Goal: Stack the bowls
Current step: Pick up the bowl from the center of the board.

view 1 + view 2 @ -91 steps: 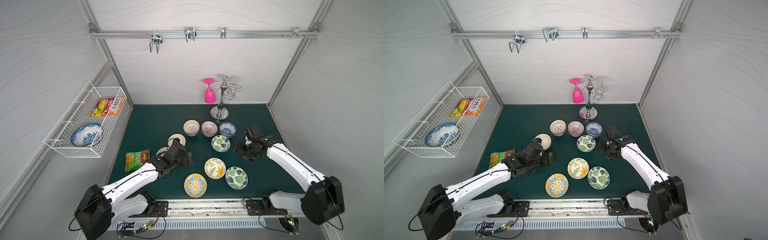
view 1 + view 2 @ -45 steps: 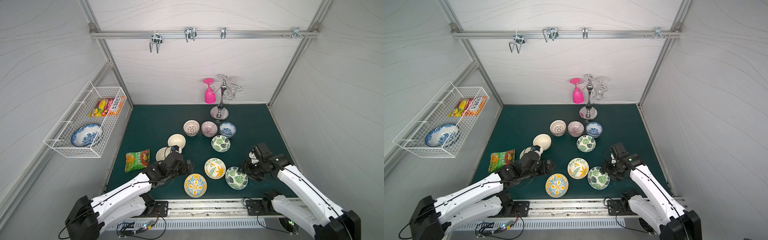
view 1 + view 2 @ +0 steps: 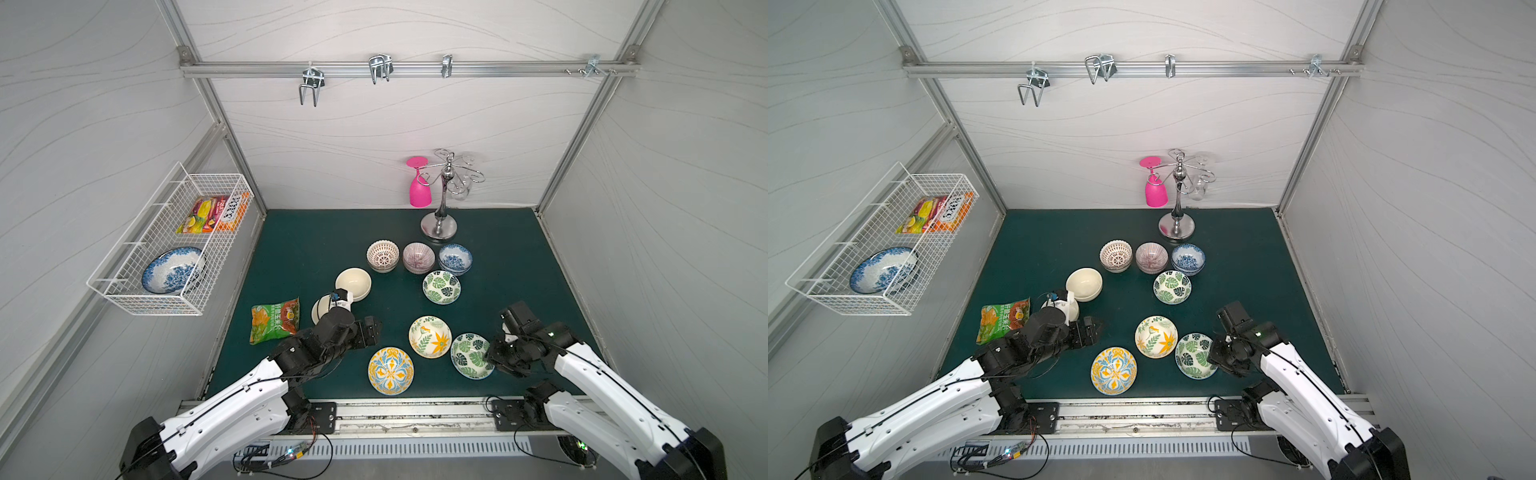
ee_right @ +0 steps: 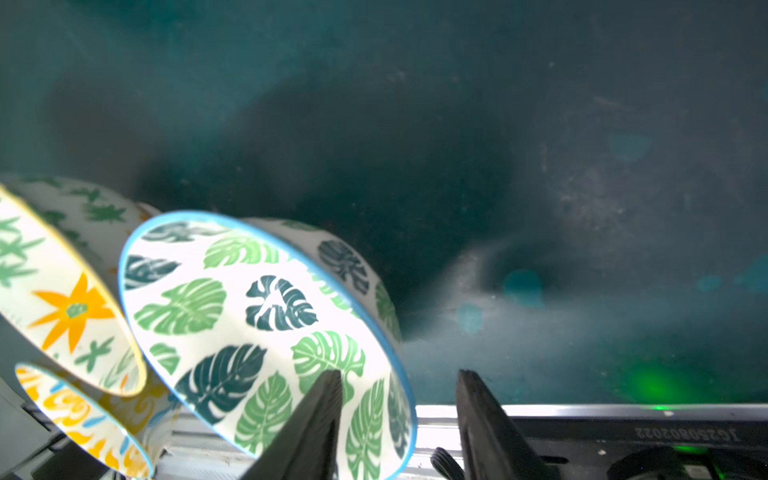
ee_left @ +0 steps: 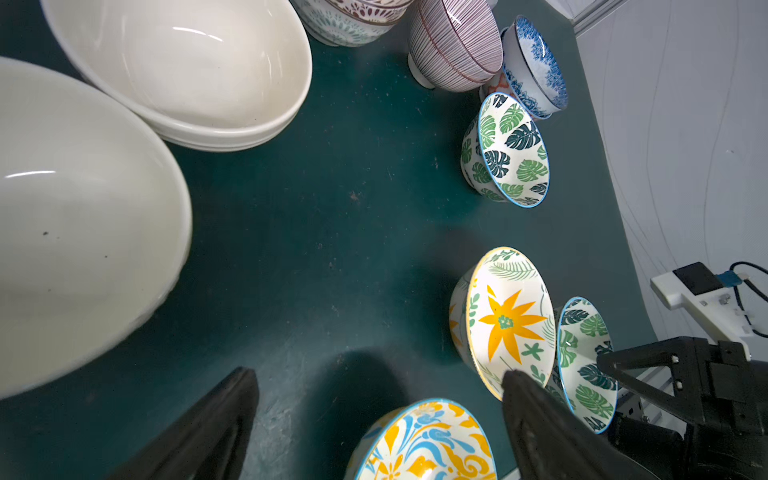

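Observation:
My right gripper (image 4: 399, 374) is open and straddles the rim of the front green leaf bowl (image 3: 472, 355) (image 4: 257, 316): one finger is inside and the other stands clear outside. Beside that bowl sit a white bowl with an orange flower (image 3: 430, 336) and a yellow-blue floral bowl (image 3: 390, 370). My left gripper (image 3: 372, 328) (image 5: 380, 376) hangs open and empty over the mat between the floral bowl and the cream bowls (image 3: 353, 283). Farther back stand the lattice (image 3: 383, 255), striped (image 3: 418, 257), blue-and-white (image 3: 455, 258) and second green leaf (image 3: 441, 286) bowls.
A green snack bag (image 3: 274, 318) lies left of my left arm. A chrome glass stand (image 3: 439, 226) with a pink cup (image 3: 419, 187) stands at the back. On the left wall hangs a wire basket (image 3: 124, 286) holding a blue-and-white dish. The metal rail (image 3: 415, 411) borders the front.
My right arm has swung from the back of the mat to the front green leaf bowl, and its jaws have narrowed over the rim. My left gripper has barely moved.

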Action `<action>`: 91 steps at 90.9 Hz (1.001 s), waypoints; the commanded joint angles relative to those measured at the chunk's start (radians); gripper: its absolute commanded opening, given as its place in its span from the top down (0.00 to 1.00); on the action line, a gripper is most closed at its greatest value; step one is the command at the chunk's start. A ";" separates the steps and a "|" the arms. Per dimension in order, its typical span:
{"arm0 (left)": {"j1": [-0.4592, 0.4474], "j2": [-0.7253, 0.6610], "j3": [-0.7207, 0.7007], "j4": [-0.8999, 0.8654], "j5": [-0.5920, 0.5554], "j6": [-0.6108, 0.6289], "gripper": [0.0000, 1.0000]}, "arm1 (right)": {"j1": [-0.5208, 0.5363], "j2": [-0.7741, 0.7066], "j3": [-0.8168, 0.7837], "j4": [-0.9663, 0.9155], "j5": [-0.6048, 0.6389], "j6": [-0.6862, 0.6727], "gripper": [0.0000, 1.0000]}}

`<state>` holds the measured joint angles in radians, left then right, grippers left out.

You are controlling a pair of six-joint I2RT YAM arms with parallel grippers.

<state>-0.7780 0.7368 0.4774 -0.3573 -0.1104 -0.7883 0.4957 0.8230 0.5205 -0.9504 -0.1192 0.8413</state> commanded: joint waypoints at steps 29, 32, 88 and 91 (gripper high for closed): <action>-0.002 -0.022 0.008 0.009 -0.027 -0.005 0.04 | 0.006 0.012 0.000 0.037 0.069 0.045 0.83; -0.001 -0.024 0.006 0.011 -0.028 -0.007 0.04 | 0.005 0.011 0.000 0.032 0.076 0.044 0.85; -0.001 -0.005 0.000 0.043 -0.011 -0.002 0.04 | -0.072 -0.077 0.205 -0.058 0.119 -0.001 1.00; -0.002 0.000 -0.001 0.048 -0.008 -0.002 0.04 | -0.073 -0.065 0.224 -0.033 0.104 -0.010 1.00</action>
<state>-0.7780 0.7273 0.4744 -0.3538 -0.1204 -0.7895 0.4320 0.7509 0.6750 -1.0153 0.0067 0.8661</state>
